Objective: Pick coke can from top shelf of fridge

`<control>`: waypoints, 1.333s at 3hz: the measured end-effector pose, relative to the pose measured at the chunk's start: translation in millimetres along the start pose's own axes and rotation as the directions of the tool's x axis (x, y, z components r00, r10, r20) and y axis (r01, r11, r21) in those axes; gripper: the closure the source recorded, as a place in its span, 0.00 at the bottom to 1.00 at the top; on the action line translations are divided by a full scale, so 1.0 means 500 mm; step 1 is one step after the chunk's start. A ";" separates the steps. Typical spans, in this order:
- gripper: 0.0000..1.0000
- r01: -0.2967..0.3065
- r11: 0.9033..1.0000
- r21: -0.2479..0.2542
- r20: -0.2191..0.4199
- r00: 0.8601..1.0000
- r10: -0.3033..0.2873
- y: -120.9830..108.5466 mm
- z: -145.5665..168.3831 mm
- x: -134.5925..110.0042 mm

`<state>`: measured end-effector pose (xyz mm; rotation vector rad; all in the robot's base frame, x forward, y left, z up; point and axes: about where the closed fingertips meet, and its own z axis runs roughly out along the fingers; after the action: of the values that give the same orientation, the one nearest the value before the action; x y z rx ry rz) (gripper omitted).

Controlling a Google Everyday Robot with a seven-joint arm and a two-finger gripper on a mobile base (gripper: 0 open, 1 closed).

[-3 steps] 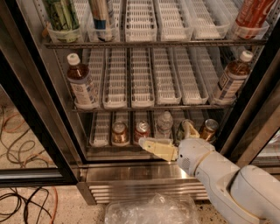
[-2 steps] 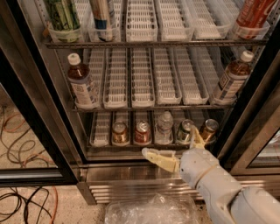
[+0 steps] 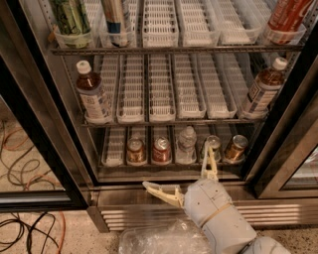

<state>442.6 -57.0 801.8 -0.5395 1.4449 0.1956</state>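
**Gripper sits low, coke can far overhead**

The coke can [image 3: 287,14] stands upright in the right-end tray of the top shelf [image 3: 174,49]. It sits close to the fridge's [image 3: 124,214] black door frame on that side, and its top is cut off by the view. Open white tray lanes run to its left.

Since a second ago the gripper [image 3: 176,166] has moved to the left. It now sits at the louvred base, under the bottom rack and well apart from the can. Its fingers are splayed wide and hold nothing. One finger points left and the other points up toward the small cans [image 3: 135,151]. The rack with the tea bottles [image 3: 92,96] lies between the gripper and the can. A crumpled plastic bag [image 3: 164,239] lies just beside the arm.
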 end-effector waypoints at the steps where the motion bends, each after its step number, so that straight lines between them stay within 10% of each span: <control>1: 0.00 -0.001 1.000 0.002 0.001 1.000 0.001 -0.003 0.000 -0.001; 2: 0.00 0.054 0.998 0.035 0.055 0.997 -0.056 -0.007 0.008 -0.023; 3: 0.00 0.193 0.971 0.138 0.150 0.965 -0.213 -0.022 0.005 -0.096; 4: 0.00 0.278 0.923 0.266 0.244 0.907 -0.344 -0.031 -0.013 -0.179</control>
<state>431.8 -56.3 892.2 -0.5246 1.0616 -0.1432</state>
